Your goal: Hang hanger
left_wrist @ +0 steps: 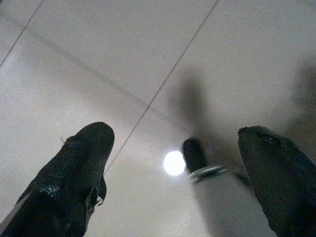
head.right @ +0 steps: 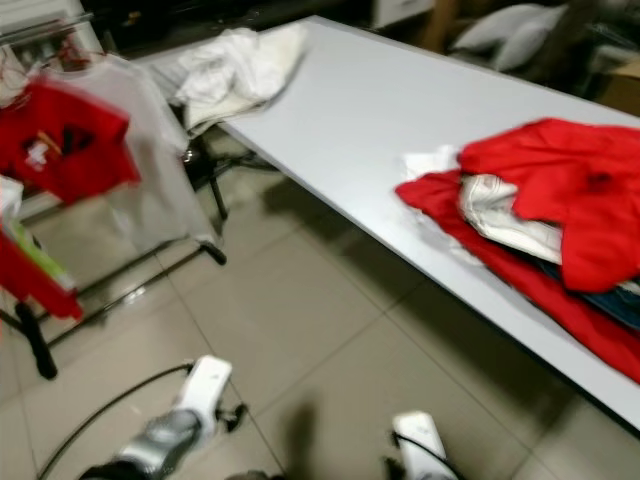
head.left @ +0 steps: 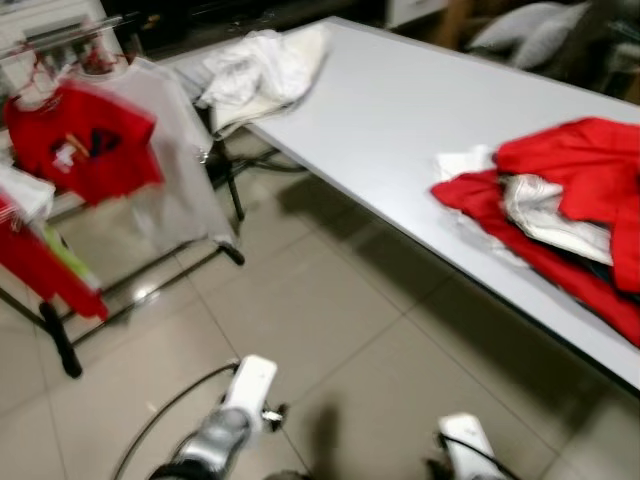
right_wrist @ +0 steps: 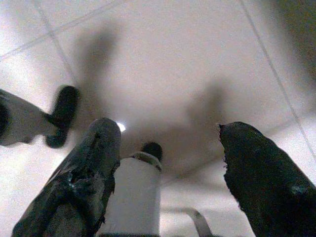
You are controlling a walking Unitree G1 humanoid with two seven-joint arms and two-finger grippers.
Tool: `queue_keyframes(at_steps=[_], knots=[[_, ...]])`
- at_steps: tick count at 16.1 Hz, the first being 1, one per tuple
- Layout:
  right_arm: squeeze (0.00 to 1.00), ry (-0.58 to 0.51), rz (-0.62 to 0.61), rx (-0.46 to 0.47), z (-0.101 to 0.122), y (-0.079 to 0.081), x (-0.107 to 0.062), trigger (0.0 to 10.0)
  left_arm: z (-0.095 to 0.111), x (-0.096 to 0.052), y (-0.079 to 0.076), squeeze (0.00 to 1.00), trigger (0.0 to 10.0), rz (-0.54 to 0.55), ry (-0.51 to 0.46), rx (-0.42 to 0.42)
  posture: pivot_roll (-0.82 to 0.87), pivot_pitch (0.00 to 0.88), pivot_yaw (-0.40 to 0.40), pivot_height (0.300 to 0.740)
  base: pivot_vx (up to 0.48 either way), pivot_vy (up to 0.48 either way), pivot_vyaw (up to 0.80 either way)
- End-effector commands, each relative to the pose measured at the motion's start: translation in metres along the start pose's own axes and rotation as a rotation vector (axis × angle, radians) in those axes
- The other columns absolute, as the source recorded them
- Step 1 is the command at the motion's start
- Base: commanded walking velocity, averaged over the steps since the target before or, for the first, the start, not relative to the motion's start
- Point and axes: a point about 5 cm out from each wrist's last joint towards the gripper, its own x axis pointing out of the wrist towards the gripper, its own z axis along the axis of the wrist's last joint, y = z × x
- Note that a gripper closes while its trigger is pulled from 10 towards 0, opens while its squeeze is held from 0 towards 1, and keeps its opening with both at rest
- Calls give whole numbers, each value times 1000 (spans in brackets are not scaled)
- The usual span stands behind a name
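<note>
Hanger not yet in hand: both grippers, left gripper [left_wrist: 173, 163] and right gripper [right_wrist: 168, 168], hang spread and empty beside the table [head.left: 400, 110]; next, I reckon, fetch one from the rack.

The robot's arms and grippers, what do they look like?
The left arm is silver metal with a white end block and a thin black cable looping off it. The right arm ends in white too. Each gripper has two long, blunt black fingers, scuffed on the right.

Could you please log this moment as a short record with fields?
rack: far left, on tile floor
on rack: red shirt, white shirt
table: grey, right of the rack
on table: white heap at far end, red pile at near end
left end effector: open, idle above floor
right end effector: open, idle above floor
</note>
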Motion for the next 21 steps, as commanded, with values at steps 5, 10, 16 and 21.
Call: queue_keyframes(at_steps=[5,10,16,21], knots=[[0,-30,78,-13,-1,3,-1,10000,0,-1,5,0,10000,30,-22,-102,-100,0,107,740,214,0,640],[0,-165,129,-90,13,7,-3,10000,3,-2,9,0,10000,34,-70,-103,-81,0,80,740,422,0,0],[1000,-214,229,-130,18,13,-4,10000,11,-9,24,0,10000,24,-222,-87,-66,0,30,740,402,0,0],[1000,-880,444,-164,140,27,-50,10000,14,-55,46,161,10000,53,-528,-17,-48,0,-15,740,374,0,0]])
